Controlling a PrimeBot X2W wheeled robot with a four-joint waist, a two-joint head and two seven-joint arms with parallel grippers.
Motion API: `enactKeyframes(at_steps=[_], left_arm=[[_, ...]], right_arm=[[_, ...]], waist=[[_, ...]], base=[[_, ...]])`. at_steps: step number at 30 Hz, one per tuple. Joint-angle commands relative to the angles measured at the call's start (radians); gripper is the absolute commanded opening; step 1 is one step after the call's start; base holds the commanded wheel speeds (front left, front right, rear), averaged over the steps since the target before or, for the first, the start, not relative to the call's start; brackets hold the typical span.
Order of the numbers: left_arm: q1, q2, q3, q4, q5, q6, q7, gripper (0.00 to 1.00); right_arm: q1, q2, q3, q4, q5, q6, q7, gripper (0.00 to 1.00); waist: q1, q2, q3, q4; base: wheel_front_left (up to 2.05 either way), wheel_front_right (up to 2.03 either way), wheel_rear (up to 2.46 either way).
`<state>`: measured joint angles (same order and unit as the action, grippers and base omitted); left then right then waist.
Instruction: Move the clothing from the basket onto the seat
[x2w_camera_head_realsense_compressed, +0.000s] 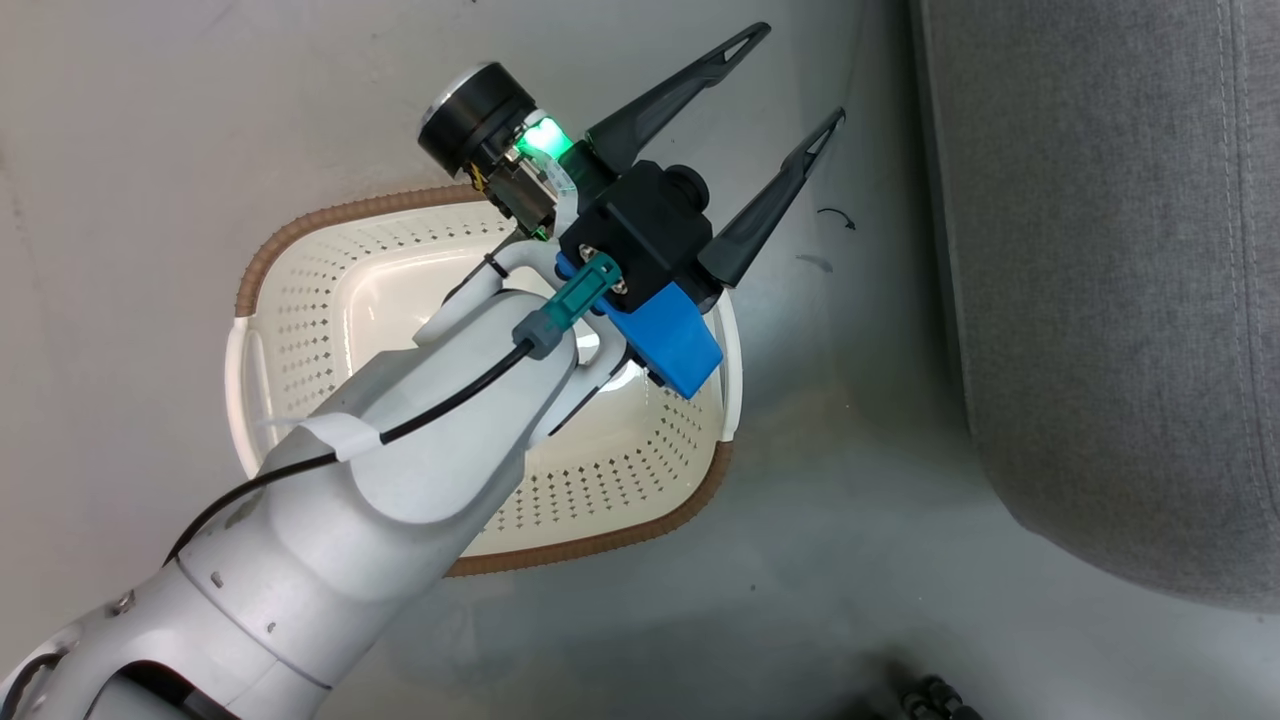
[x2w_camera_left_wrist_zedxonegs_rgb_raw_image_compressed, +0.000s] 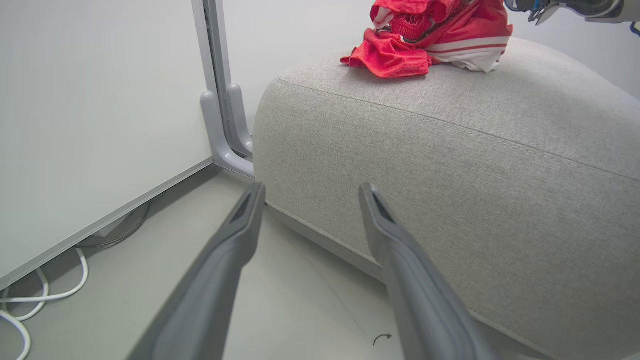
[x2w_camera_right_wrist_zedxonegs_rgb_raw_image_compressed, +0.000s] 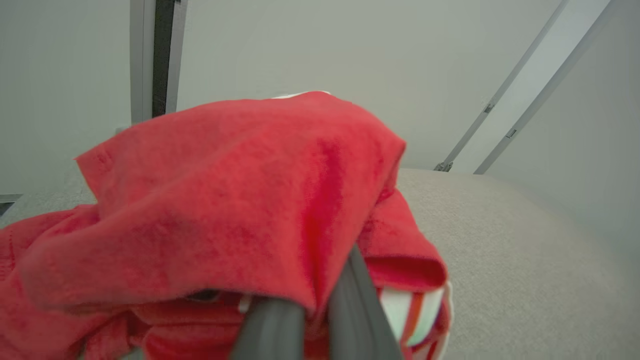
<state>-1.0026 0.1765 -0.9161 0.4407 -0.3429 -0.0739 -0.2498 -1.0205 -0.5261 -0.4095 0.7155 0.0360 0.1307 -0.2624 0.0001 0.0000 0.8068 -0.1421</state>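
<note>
Clothing (x2w_camera_right_wrist_zedxonegs_rgb_raw_image_compressed: 225, 200) sits clamped in right hand (x2w_camera_right_wrist_zedxonegs_rgb_raw_image_compressed: 315, 317) over seat (x2w_camera_right_wrist_zedxonegs_rgb_raw_image_compressed: 500, 250), could snag its fingers (x2w_camera_right_wrist_zedxonegs_rgb_raw_image_compressed: 357, 305) on release; left hand (x2w_camera_head_realsense_compressed: 800, 72) spread, empty.

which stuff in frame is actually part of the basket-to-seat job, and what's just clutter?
Job:
- the clothing, piled on the seat
- the basket
- right gripper, closed on the clothing
- left gripper, open, holding nothing

Lying about:
- white cables on the floor
- grey partition leg
- black scuff mark on the floor
</note>
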Motion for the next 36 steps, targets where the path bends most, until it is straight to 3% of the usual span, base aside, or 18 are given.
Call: enactKeyframes(at_steps=[1, 4, 5, 6, 7, 22, 36], left_arm=[[-0.013, 0.005, 0.001, 0.002, -0.003, 0.003, -0.007, 1.00], [-0.007, 0.007, 0.001, 0.006, -0.007, 0.005, -0.007, 1.00], [-0.003, 0.008, 0.001, 0.007, -0.008, 0.006, -0.008, 1.00], [0.002, 0.008, 0.001, 0.008, -0.008, 0.008, -0.008, 1.00], [0.009, 0.010, 0.002, 0.011, -0.010, 0.009, -0.009, 1.00], [0.114, 0.019, 0.032, 0.009, -0.034, 0.022, -0.016, 1.00], [0.305, 0.029, 0.234, -0.084, -0.034, 0.061, -0.016, 1.00]], right_arm=[[0.003, 0.001, -0.001, 0.004, -0.005, 0.000, -0.004, 0.00], [0.015, 0.005, 0.000, 0.019, 0.000, 0.000, -0.004, 0.00], [0.018, 0.005, -0.005, 0.016, 0.004, 0.000, -0.004, 0.20], [0.024, 0.008, -0.007, 0.009, 0.006, 0.000, -0.004, 0.73], [0.034, 0.015, -0.002, 0.002, 0.003, 0.000, -0.004, 1.00], [0.349, 0.142, 0.005, -0.286, 0.003, 0.000, -0.003, 1.00], [0.565, 0.237, 0.141, -0.513, 0.031, 0.000, -0.004, 1.00]], waist=[[-0.0001, 0.0000, -0.002, 0.001], [-0.0001, 0.0000, -0.012, -0.002], [-0.0001, 0.0000, -0.018, -0.004], [-0.0001, 0.0000, -0.024, -0.006], [-0.0001, 0.0000, -0.034, -0.009], [-0.0001, 0.0000, -0.225, -0.023], [-0.0001, 0.0000, -0.399, 0.060]], base=[[0.00, 0.00, 0.00], [0.00, 0.00, 0.00], [0.00, 0.00, 0.00], [0.00, 0.00, 0.00], [0.00, 0.00, 0.00], [0.00, 0.00, 0.00], [0.00, 0.00, 0.00]])
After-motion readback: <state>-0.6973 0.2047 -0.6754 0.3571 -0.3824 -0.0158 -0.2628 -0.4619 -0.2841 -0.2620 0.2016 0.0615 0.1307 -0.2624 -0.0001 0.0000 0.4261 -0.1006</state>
